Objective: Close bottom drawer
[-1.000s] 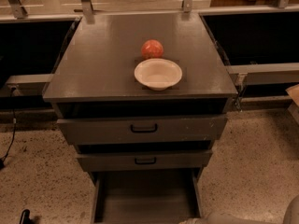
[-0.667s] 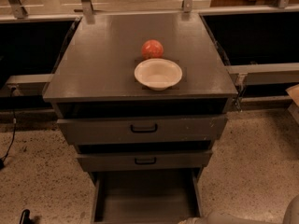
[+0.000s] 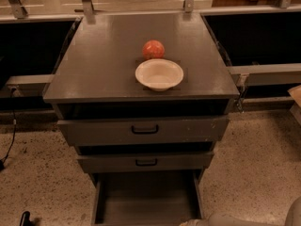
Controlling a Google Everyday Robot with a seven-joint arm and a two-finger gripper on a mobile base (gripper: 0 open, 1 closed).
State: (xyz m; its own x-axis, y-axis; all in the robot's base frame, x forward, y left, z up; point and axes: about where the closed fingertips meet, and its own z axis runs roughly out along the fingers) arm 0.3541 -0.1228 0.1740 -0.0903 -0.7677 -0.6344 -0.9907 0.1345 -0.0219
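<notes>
Nothing has shifted since the picture a second ago: cabinet, drawers, dishes and robot sit as they did. The dark grey cabinet (image 3: 108,55) fills the middle of the view on a speckled floor (image 3: 42,173), with dark recesses to either side of it. Its widest drawer (image 3: 188,130), at the top, stands a little out with a dark gap above it. The middle drawer (image 3: 188,161) below it is also slightly out. The bottom drawer (image 3: 146,197), the narrowest, is pulled far out toward the camera and shows a plain grey inside. Its front and handle are cut off by the lower edge of the view. On the cabinet top a white bowl (image 3: 159,74) sits right of centre, and a red round fruit (image 3: 153,49) sits just behind it, close enough that I cannot tell whether they touch. A pale stretch of the robot's arm (image 3: 235,219) lies along the lower edge at the right. It ends in the gripper (image 3: 190,222), of which only a sliver shows, near the open drawer's front right corner. Whether the claw is clenched or released cannot be told. A dark cable (image 3: 10,140) hangs at the far left, and a small black object (image 3: 24,218) at the lower left is too cropped to name.
</notes>
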